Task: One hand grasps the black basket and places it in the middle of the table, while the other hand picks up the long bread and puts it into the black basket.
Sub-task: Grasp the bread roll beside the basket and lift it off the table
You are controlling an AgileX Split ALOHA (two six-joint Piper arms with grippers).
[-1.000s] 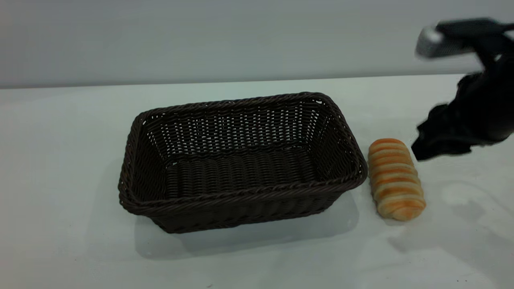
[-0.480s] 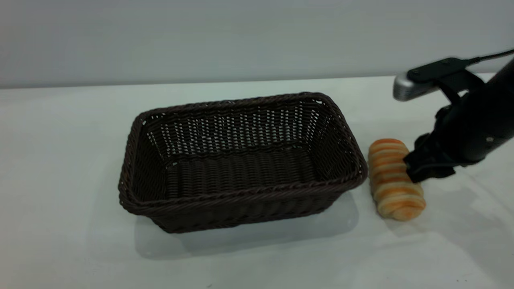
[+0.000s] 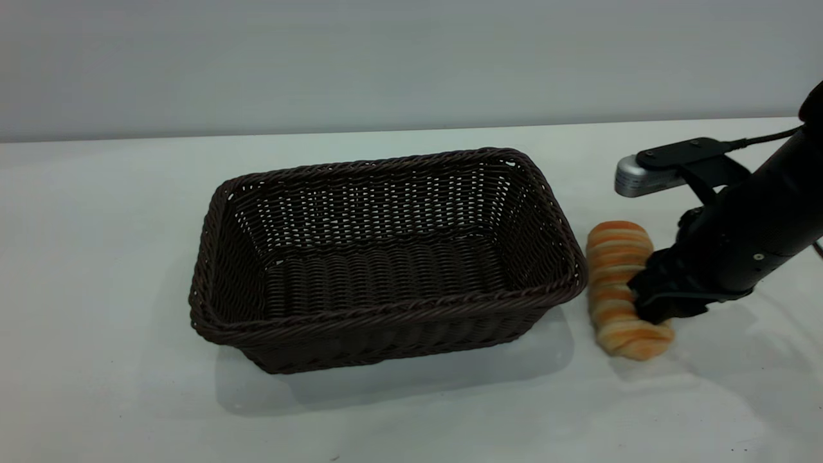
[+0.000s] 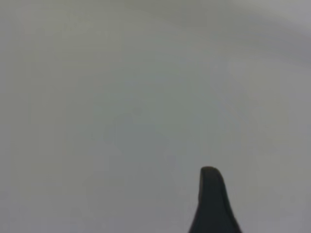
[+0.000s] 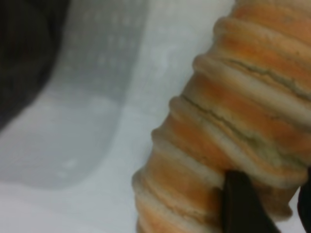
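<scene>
The black basket (image 3: 386,307) stands upright and empty in the middle of the table (image 3: 96,257). The long bread (image 3: 614,257) lies on the table just right of the basket, close to its right wall. My right gripper (image 3: 646,302), on the arm with the silver cylinder, is down at the bread's right side and part open at its near half. In the right wrist view, the bread (image 5: 233,111) fills the right half of the frame and two dark fingers are at its edge (image 5: 238,204), not yet closed. The left arm is out of the exterior view. Its wrist view shows one fingertip (image 4: 211,194) before a blank grey surface.
A corner of the basket (image 5: 24,48) shows dark in the right wrist view, with its shadow on the table. The tabletop ends at a grey wall (image 3: 386,64) behind. The right arm's cable (image 3: 765,137) trails off to the right.
The right arm came down and leftward from above the table's right side onto the bread. The bread has shifted slightly toward the basket. The basket has not moved.
</scene>
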